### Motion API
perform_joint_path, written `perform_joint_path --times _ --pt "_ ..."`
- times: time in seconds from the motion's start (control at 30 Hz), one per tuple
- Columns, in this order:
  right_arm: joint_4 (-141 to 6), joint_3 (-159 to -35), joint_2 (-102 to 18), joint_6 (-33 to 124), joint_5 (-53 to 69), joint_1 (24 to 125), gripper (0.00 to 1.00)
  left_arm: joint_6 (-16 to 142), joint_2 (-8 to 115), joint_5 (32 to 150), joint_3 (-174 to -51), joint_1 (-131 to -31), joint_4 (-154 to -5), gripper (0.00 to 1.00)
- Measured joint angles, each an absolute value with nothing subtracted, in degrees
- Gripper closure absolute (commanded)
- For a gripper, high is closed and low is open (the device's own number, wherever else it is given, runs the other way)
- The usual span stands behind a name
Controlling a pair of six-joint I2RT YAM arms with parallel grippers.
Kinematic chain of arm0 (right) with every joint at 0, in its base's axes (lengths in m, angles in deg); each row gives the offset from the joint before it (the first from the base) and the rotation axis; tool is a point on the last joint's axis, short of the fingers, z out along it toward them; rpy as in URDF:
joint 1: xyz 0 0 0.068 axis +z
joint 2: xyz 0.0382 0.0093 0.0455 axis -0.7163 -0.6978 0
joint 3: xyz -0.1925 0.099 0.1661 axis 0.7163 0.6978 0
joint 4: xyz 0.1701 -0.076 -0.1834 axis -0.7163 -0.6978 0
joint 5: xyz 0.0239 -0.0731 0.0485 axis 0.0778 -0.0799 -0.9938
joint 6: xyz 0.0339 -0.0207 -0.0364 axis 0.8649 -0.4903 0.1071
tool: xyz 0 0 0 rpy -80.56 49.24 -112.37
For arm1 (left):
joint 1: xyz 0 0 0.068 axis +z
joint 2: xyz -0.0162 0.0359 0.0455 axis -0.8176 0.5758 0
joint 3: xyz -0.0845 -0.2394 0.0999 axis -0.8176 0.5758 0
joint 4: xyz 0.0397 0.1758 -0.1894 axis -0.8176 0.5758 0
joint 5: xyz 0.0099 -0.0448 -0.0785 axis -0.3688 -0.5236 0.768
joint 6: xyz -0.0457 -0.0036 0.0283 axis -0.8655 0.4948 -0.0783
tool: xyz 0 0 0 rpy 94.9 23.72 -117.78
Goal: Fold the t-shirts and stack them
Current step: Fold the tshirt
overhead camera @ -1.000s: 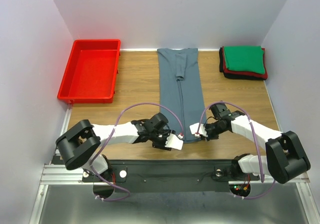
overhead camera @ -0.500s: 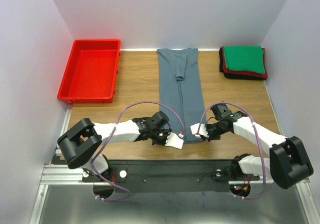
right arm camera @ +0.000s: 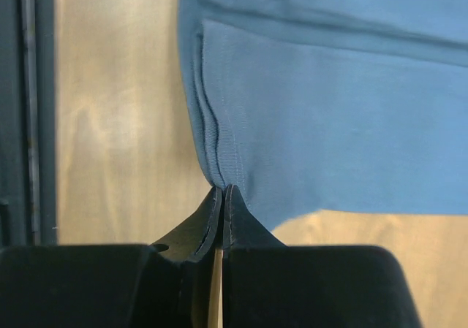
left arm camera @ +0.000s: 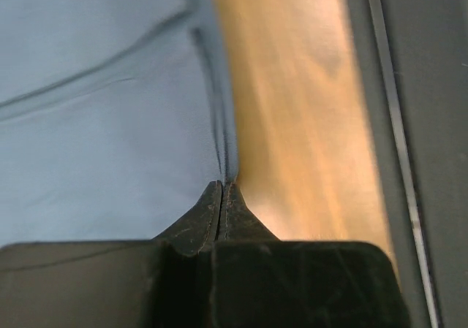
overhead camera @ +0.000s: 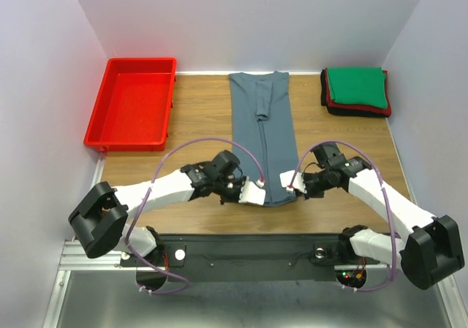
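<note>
The slate blue-grey cloth t-shirt (overhead camera: 263, 127) lies as a long narrow strip down the middle of the wooden table (overhead camera: 201, 120). The left gripper (left arm camera: 221, 189) and right gripper (right arm camera: 222, 191) are each clenched on a near hem corner. The green, red and black shirt stack (overhead camera: 356, 87) sits far right, the red plastic tray (overhead camera: 99, 120) far left

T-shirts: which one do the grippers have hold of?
The slate blue-grey t-shirt laid out mid-table; left gripper and right gripper each pinch a near hem corner. The green-topped folded stack sits untouched at the far right.
</note>
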State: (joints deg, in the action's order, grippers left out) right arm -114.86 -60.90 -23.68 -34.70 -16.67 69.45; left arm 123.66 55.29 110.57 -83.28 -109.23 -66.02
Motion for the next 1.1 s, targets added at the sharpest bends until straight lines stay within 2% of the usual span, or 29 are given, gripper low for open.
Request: perform_joint_path --times 0.3,0.6,1.1 --pt "-112.96 -71.98 -33.15 -33.78 -16.17 67.71 0.99 126.26 57.74 113.70 -92.96 -98.09 -62.76 1.00" --pt "-110.90 -85.36 -49.85 -38.29 -17.43 61.56 0.99 132.31 70.29 114.60 -104.35 -90.94 -61.17 1.00" --pt "-110.03 -112.13 -76.47 -42.61 -20.67 56.21 0.99 140.42 92.14 115.80 -130.44 -81.67 -55.57 1.00"
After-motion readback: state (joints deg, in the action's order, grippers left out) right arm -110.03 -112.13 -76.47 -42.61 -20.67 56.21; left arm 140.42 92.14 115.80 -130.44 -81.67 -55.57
